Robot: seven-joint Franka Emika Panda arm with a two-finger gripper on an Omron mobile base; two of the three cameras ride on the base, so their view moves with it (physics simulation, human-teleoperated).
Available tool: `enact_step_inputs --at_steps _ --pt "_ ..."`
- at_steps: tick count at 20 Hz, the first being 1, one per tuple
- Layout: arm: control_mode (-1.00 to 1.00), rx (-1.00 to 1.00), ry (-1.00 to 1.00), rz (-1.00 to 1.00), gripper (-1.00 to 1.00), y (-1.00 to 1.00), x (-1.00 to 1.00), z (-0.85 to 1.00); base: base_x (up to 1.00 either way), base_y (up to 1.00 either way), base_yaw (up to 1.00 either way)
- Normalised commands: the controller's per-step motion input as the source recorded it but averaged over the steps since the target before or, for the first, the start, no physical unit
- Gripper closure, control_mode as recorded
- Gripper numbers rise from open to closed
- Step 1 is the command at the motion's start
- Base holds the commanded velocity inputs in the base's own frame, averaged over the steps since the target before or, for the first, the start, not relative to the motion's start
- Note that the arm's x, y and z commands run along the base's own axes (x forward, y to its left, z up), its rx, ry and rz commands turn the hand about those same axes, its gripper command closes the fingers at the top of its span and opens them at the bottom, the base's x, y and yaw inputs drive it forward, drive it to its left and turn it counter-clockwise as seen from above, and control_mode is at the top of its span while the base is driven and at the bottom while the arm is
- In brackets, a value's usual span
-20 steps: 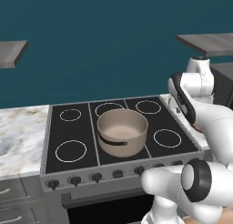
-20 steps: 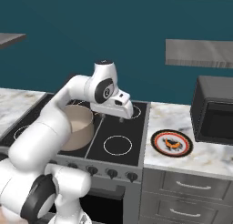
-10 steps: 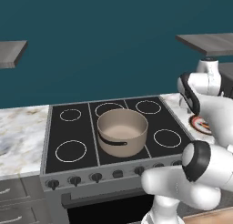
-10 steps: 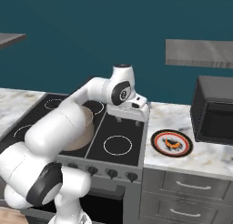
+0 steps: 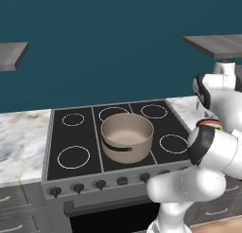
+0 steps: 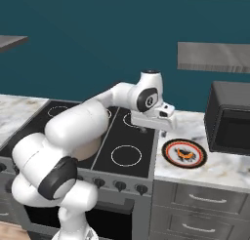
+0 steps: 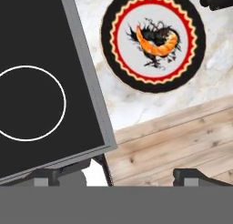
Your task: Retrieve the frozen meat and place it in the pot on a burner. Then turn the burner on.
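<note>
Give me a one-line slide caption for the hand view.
Looking down past the stove's edge at a red-rimmed plate on the marble counter, claw above the floor.

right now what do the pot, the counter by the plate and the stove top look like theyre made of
Pot: matte beige, ceramic or enamelled metal by its even dull sides, with a dark band and handle; can't tell which.
Counter: marble-like stone, white with grey veining.
Stove top: smooth black glass-like surface with white burner rings and a grey metal-looking rim.
Plate: probably glazed ceramic, white with red and black rim.
</note>
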Motion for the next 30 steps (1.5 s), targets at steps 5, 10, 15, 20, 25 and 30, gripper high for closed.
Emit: enact_step_inputs --at_steps 5,10,15,20,25,30 --pt "-1.0 0.0 0.0 0.0 -1.0 -0.33 0.06 -0.21 0.0 0.0 0.0" --pt "-1.0 0.0 0.01 -0.01 -1.0 -0.32 0.08 -0.21 0.0 0.0 0.0" --pt "-1.0 0.0 0.02 -0.14 -1.0 -0.39 0.07 -0.21 0.0 0.0 0.0" --pt "-1.0 0.0 0.04 -0.21 -1.0 -0.29 0.07 -0.19 0.0 0.0 0.0" --pt "-1.0 0.0 0.05 -0.25 -1.0 -0.34 0.22 -0.23 0.0 0.0 0.0" --pt "-1.0 0.03 -0.01 -0.01 -1.0 -0.36 0.23 -0.06 0.0 0.0 0.0"
